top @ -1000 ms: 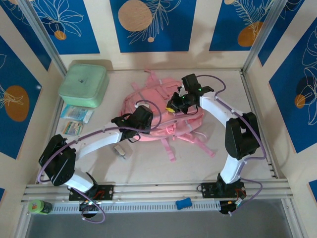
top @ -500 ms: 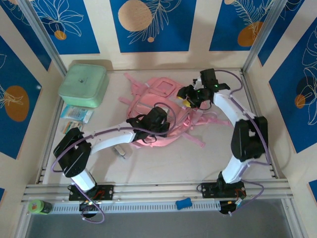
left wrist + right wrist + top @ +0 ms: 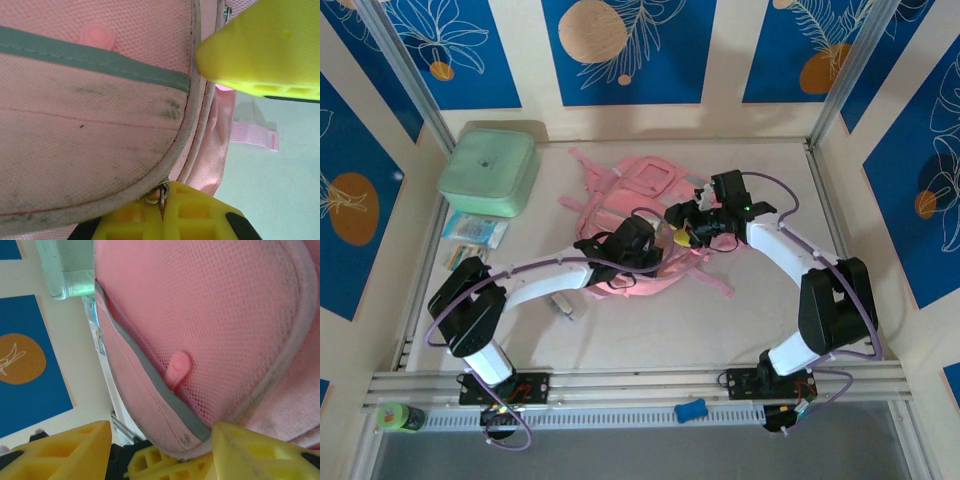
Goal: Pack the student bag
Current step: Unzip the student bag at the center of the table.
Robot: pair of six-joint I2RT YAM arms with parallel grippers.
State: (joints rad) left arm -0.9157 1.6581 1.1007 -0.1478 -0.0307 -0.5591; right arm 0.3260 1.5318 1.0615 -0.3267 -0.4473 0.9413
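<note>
The student bag (image 3: 625, 205), a soft pink backpack with grey-blue trim, lies flat mid-table with its straps trailing out at the back left and front right. My left gripper (image 3: 645, 247) is at its near edge. In the left wrist view the left gripper (image 3: 162, 194) is shut on the small metal ring of a zipper pull (image 3: 159, 196) at the bag's seam. My right gripper (image 3: 680, 226) stands open just to its right, and one of its yellow fingers (image 3: 265, 50) reaches into that view. In the right wrist view the right gripper (image 3: 162, 429) straddles the bag's rounded corner (image 3: 200, 340), its left finger clear of the fabric.
A mint-green square box (image 3: 490, 172) sits at the back left, with flat packets (image 3: 475, 228) and a small card (image 3: 468, 258) in front of it. A small grey item (image 3: 563, 304) lies under the left arm. Panel walls close in three sides.
The left arm pulled the bag's near edge to the right, then held still. The right gripper opened, swung out to the back right, then came back to the bag's near right corner.
</note>
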